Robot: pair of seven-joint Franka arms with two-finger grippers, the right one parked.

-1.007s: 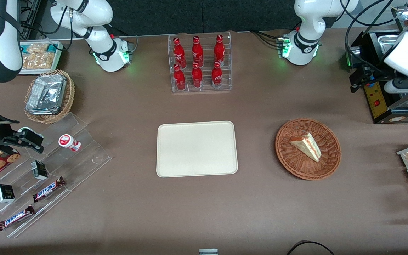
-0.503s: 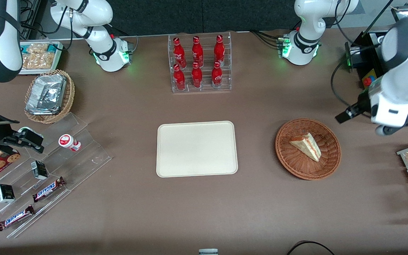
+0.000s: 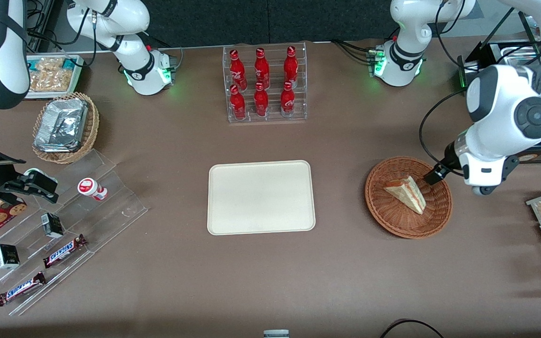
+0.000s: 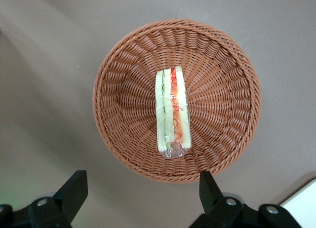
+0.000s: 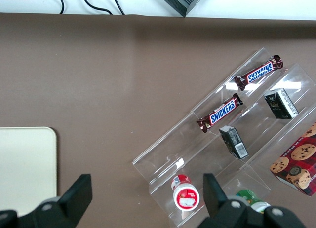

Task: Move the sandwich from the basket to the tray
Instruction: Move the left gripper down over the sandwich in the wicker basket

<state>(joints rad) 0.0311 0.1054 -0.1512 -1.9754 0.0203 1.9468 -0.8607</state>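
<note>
Left arm swung in over the wicker basket (image 4: pixel 177 99), gripper (image 4: pixel 143 188) wide open and empty, above the sandwich (image 4: pixel 172 111), cream tray (image 3: pixel 261 197) bare.

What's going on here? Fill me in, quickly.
The left arm's hand hangs open above the basket, at the edge toward the working arm's end of the table. The sandwich lies in the basket, ungrasped; the wrist view shows its layered cut edge facing up. The cream tray beside the basket holds nothing yet, so the move has not begun.
</note>
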